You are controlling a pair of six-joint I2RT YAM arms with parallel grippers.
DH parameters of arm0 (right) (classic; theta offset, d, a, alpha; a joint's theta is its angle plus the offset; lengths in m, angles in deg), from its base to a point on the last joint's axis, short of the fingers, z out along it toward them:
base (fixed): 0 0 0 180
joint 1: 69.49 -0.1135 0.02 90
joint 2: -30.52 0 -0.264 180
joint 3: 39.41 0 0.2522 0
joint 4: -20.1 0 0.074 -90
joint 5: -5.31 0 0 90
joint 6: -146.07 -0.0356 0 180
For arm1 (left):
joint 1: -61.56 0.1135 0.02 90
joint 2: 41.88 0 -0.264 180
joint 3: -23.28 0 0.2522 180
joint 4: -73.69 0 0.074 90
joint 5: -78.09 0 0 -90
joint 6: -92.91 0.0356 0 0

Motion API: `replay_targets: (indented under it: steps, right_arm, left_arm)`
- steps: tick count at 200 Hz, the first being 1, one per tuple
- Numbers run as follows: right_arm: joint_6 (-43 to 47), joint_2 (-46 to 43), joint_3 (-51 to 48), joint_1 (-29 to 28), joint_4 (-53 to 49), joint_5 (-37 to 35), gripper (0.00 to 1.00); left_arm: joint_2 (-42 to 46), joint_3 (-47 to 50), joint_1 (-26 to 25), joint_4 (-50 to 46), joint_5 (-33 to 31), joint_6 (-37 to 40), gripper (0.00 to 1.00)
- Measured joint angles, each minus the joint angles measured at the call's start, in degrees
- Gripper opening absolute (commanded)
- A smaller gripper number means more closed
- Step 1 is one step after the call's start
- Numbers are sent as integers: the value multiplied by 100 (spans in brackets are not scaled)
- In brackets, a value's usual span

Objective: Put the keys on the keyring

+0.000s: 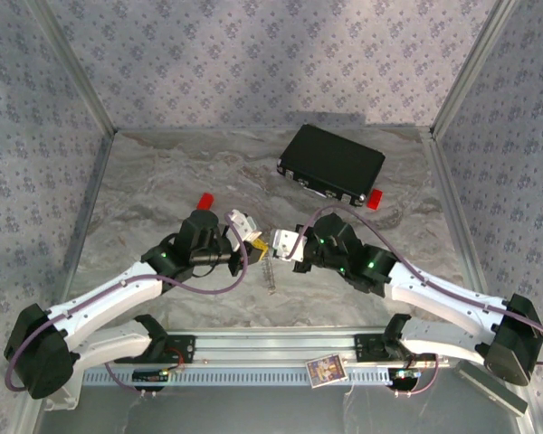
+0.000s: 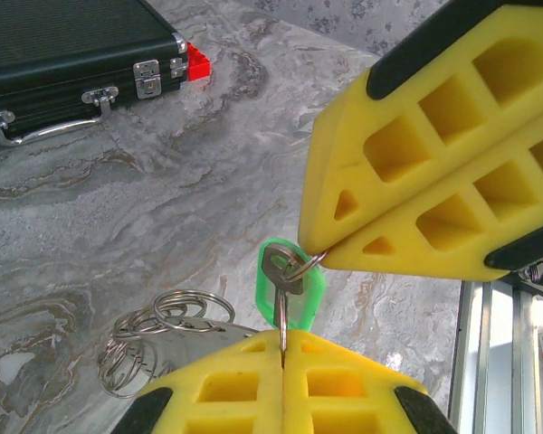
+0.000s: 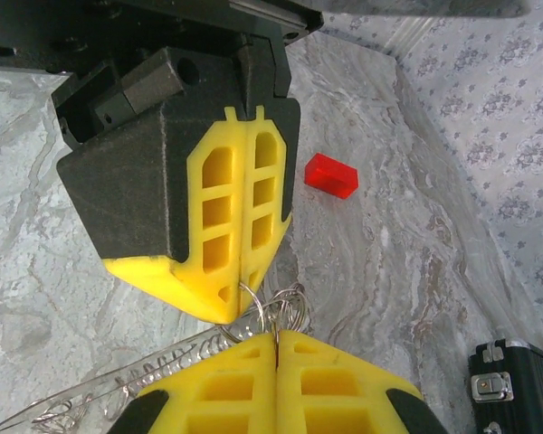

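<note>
**Desk:** Where do things stand?

**Me:** My left claw (image 2: 282,342) is clenched on the blade of the green key (image 2: 294,291). My right claw (image 2: 326,257) is pinched on one loop of the keyring (image 2: 167,321), touching the key's head. The other rings trail beside my left claw.

**Desk:** How do you finish it?

**Me:** I'd hold both grips firm and turn the loop slowly through the hole, without tugging.

**Desk:** What's unclear?

**Me:** I can't tell whether the wire has passed fully through the hole. The trailing rings are cut off at the edge of the right wrist view, and from overhead the key is too small to read.
</note>
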Motion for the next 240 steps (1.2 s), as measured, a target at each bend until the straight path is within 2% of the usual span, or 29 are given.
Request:
replay_targets:
  steps: [240]
  right_arm:
    - [-24,103,-24,-28,0,66,0]
  left_arm:
    - [-66,0,0,39,0,-59,0]
